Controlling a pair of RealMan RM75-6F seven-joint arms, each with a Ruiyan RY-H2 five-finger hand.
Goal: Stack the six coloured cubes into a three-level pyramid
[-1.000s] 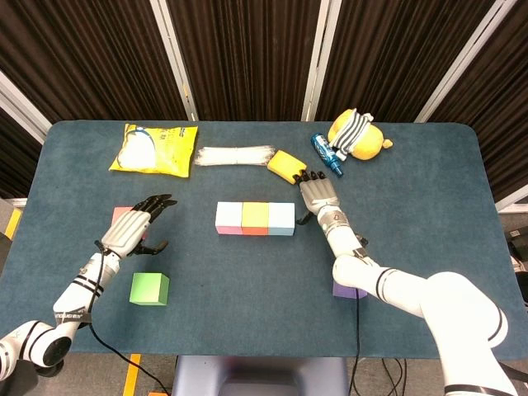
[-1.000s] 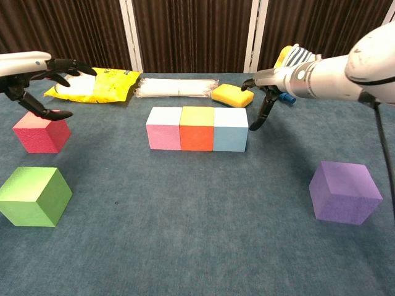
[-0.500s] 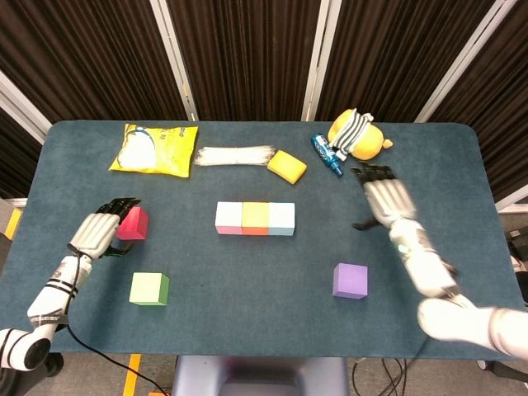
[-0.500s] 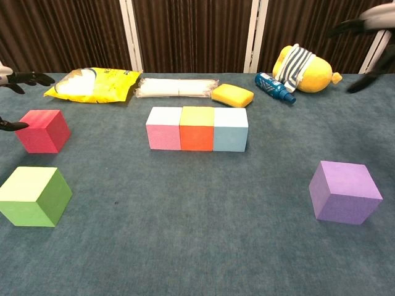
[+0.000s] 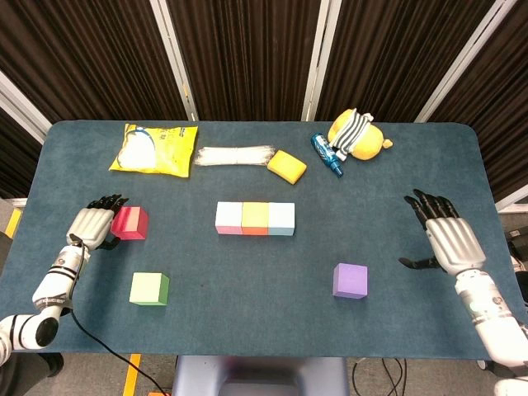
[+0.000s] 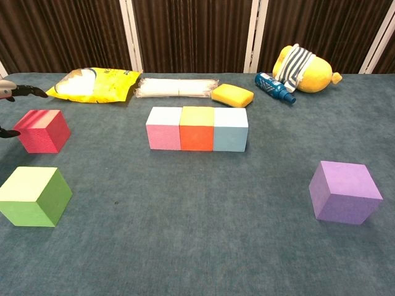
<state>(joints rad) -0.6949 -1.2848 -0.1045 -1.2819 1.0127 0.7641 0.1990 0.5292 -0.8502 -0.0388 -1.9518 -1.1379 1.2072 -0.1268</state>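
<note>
Cubes of matte foam, pink (image 5: 228, 218), orange (image 5: 255, 219) and pale blue (image 5: 281, 219), sit touching in a row. Left hand (image 5: 92, 224), empty with fingers spread, sits beside the red cube (image 5: 131, 223); right hand (image 5: 447, 238) hangs released.

Your bench (image 5: 247, 272), covered in blue-grey carpet, carried a touching row of pink (image 5: 228, 218), orange (image 5: 255, 219) and light-blue cubes (image 5: 281, 219), with red (image 5: 132, 223), green (image 5: 149, 289) and purple cubes (image 5: 351, 280) apart. Along the back lay a yellow bag (image 5: 154, 148), a white bundle (image 5: 235, 156), perhaps cable ties, a sponge (image 5: 286, 166), a blue bottle (image 5: 326, 153) and a plush toy (image 5: 357, 136).
</note>
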